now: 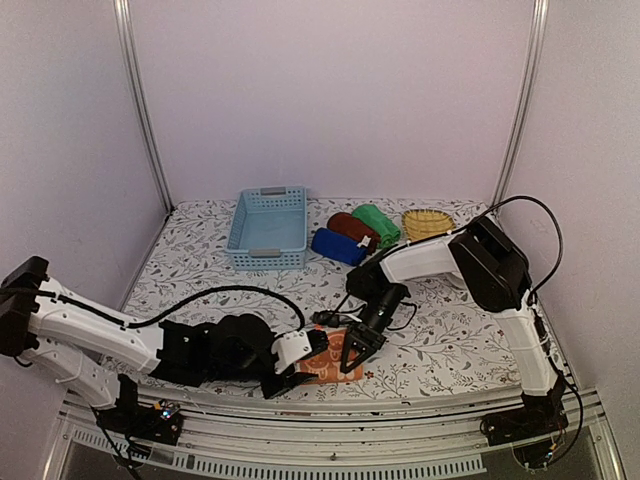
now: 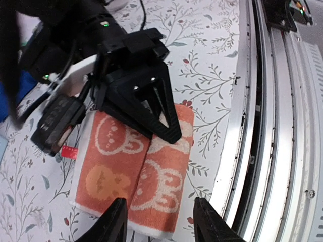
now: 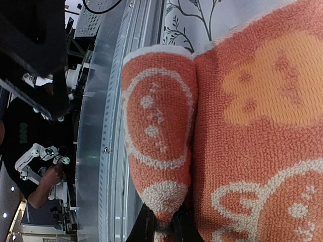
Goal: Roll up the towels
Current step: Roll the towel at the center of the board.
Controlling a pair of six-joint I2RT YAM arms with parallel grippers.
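Note:
An orange towel with a white pattern (image 1: pixel 337 362) lies near the table's front edge, its front part turned over into a roll (image 2: pixel 161 184). My right gripper (image 1: pixel 358 352) is shut on the far end of that roll (image 3: pixel 159 126), with the cloth pinched between its black fingers (image 3: pixel 151 229). In the left wrist view it shows as a black wedge (image 2: pixel 151 108) on the towel. My left gripper (image 2: pixel 161 224) is open, its fingertips (image 2: pixel 115 222) standing either side of the roll's near end. Blue (image 1: pixel 338 246), maroon (image 1: pixel 352 229) and green (image 1: pixel 377 224) towels lie rolled at the back.
A light blue plastic basket (image 1: pixel 268 228) stands at the back centre and a yellow wicker tray (image 1: pixel 428 223) at the back right. The metal rail of the table's front edge (image 2: pixel 262 131) runs close beside the orange towel. A black cable (image 1: pixel 235 291) crosses the patterned tabletop.

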